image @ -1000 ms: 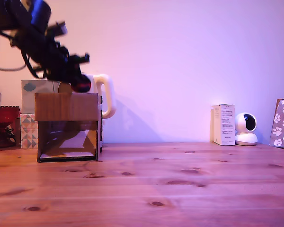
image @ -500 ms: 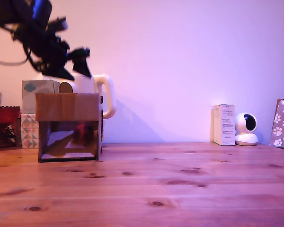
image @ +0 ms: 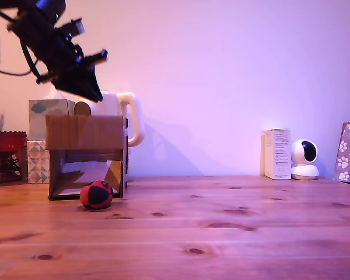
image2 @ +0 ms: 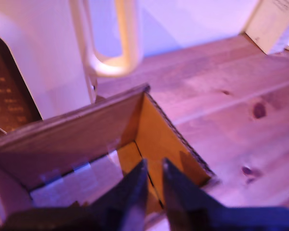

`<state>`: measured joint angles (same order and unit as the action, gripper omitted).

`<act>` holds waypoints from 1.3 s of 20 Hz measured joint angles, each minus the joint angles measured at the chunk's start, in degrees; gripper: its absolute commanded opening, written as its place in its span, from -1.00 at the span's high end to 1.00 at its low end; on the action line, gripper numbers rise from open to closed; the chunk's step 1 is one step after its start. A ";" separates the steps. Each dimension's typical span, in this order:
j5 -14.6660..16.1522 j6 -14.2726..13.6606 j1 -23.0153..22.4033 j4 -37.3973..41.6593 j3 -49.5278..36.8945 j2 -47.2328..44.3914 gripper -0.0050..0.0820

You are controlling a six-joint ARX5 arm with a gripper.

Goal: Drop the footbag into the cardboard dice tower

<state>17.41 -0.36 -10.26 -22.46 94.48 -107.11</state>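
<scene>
- Our black two-fingered gripper [image: 92, 90] hangs above the brown cardboard dice tower [image: 86, 156], its jaws nearly together and empty; the wrist view looks down into the tower's open top.
- The small red-and-black footbag [image: 96, 195] lies on the wooden table [image: 233, 233], just outside the tower's lower front opening.
- We judge the drop done; nothing seems left.

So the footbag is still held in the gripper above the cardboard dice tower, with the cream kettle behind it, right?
Not quite. In the exterior view the footbag lies on the table in front of the cardboard dice tower, at its lower opening. The gripper above the tower holds nothing. The cream kettle does stand behind it.
</scene>
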 measured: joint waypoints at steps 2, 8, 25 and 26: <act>0.22 -0.17 -0.35 -0.09 -0.98 2.56 0.93; 2.10 -0.24 -0.59 3.96 -9.29 8.94 0.93; 4.59 5.18 -1.09 32.24 -58.66 31.12 0.93; 4.59 5.20 -1.29 32.26 -59.10 31.12 0.93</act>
<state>22.00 4.84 -11.55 9.80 35.38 -75.99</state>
